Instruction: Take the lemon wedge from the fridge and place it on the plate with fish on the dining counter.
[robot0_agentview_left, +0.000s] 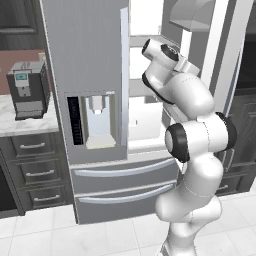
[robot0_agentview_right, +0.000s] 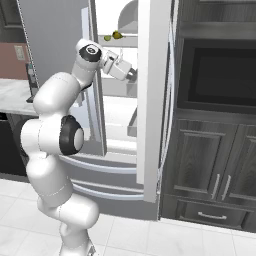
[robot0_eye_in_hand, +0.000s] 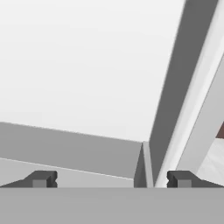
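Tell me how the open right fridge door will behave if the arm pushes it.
Probably stiff: the door looks a thick, flat slab, so it should swing whole. Tall, so likely heavy and slow to start. Its smooth face may be slippery.

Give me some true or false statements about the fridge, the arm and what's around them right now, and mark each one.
1. The fridge has its right door swung open. True.
2. The gripper is shut on a lemon wedge. False: its jaws stand wide apart with nothing between them.
3. A coffee machine stands on the marble worktop left of the fridge. True.
4. Both lower fridge drawers are pulled out. False: they sit closed.
5. The arm reaches into the fridge's white interior. True.
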